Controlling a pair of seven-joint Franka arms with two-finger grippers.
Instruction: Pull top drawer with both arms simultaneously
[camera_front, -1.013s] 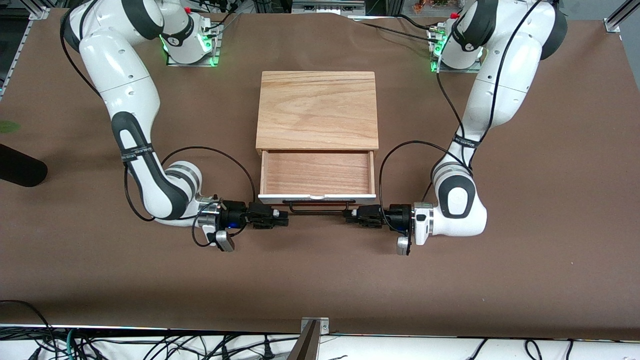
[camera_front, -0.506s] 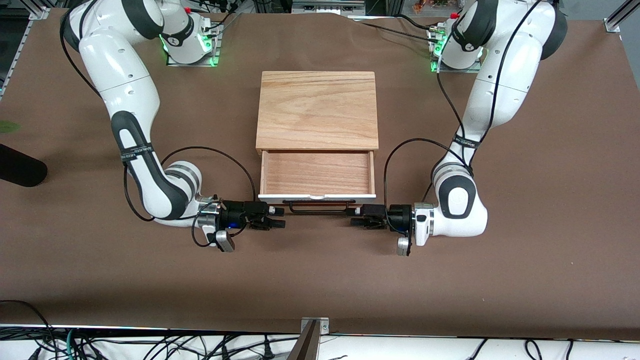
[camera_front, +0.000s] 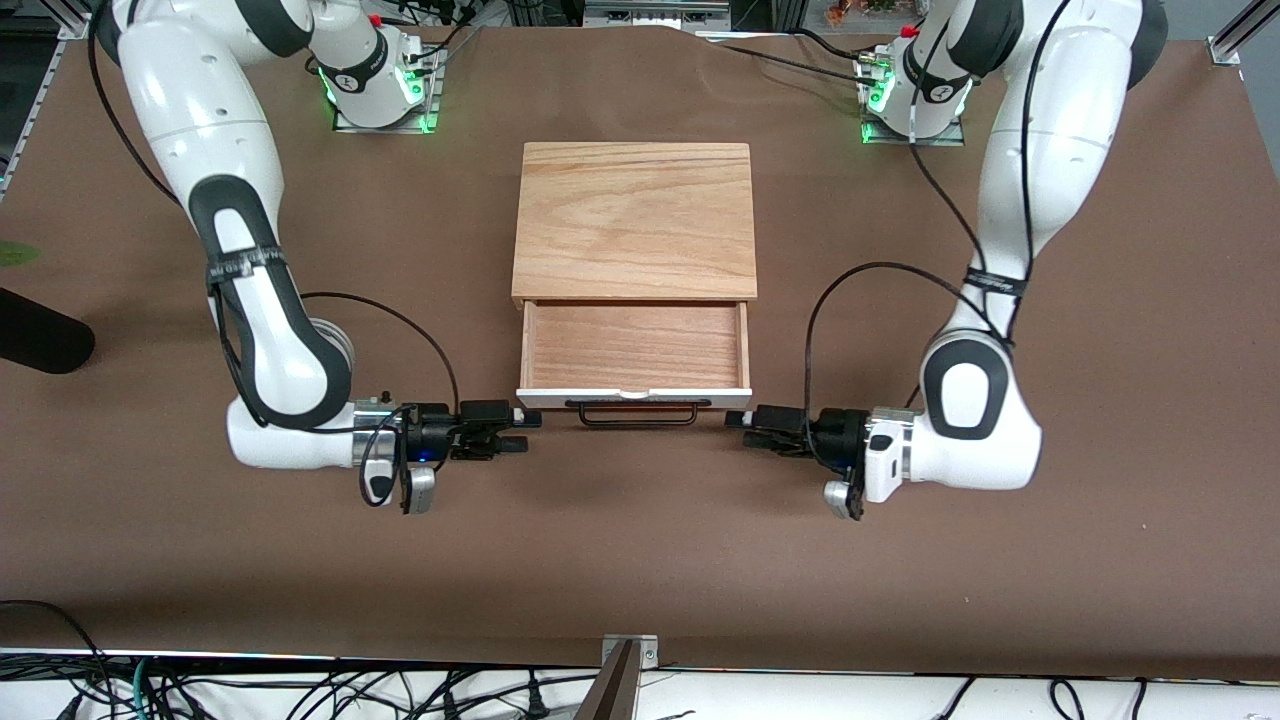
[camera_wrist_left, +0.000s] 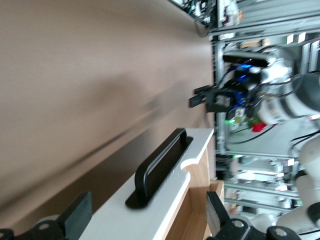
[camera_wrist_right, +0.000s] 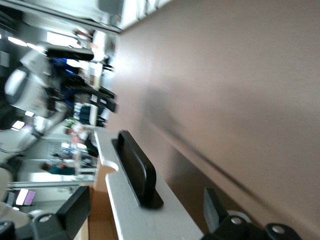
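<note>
Top drawer (camera_front: 634, 352) pulled out at frame centre below the wooden box (camera_front: 634, 220), black handle (camera_front: 638, 412) free, left gripper (camera_front: 742, 427) released and clear at centre-right, right gripper (camera_front: 522, 429) released and clear at centre-left, 2 arms low over the brown table (camera_front: 640, 560).

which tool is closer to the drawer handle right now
Left, narrowly. The right tool sits open just off the end of the handle toward the right arm's end of the table; the left tool, also open, sits slightly nearer, off the opposite end. Neither touches it.
</note>
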